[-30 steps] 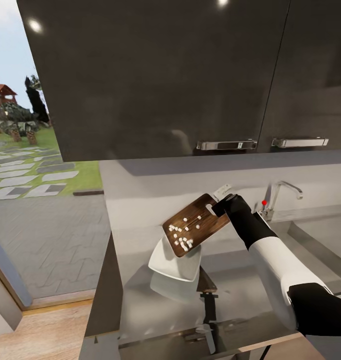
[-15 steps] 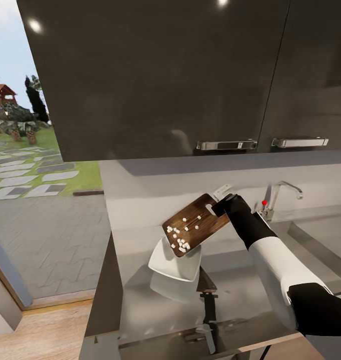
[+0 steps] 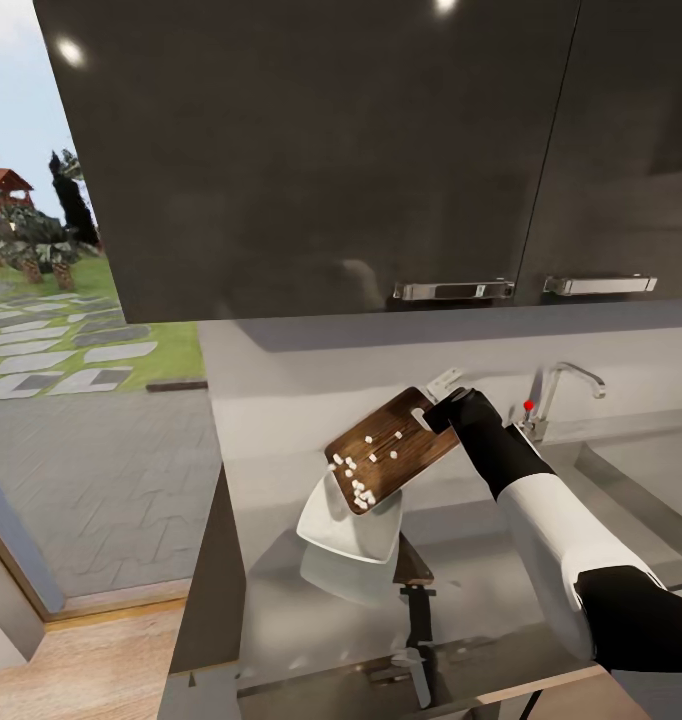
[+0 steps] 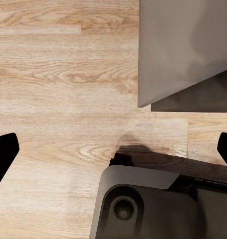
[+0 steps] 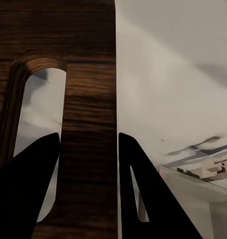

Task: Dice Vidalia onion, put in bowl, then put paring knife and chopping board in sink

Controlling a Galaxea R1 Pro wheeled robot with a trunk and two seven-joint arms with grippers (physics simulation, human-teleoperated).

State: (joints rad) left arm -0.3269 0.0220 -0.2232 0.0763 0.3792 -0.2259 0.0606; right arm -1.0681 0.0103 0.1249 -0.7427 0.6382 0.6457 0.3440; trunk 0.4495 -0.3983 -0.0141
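Fingers of the right gripper pinch the slotted handle end of the dark brown wooden rectangular chopping board, holding it tilted above the white shallow squarish bowl; in the right wrist view the two black fingers close on the board's edge beside its slot. Small white diced onion pieces cling to the board's lower half, over the bowl's rim. The bowl sits on the grey glossy steel-like countertop, with the chrome faucet with a red dot well beyond it. The left gripper hangs over pale wooden floor, its fingers spread wide and holding nothing.
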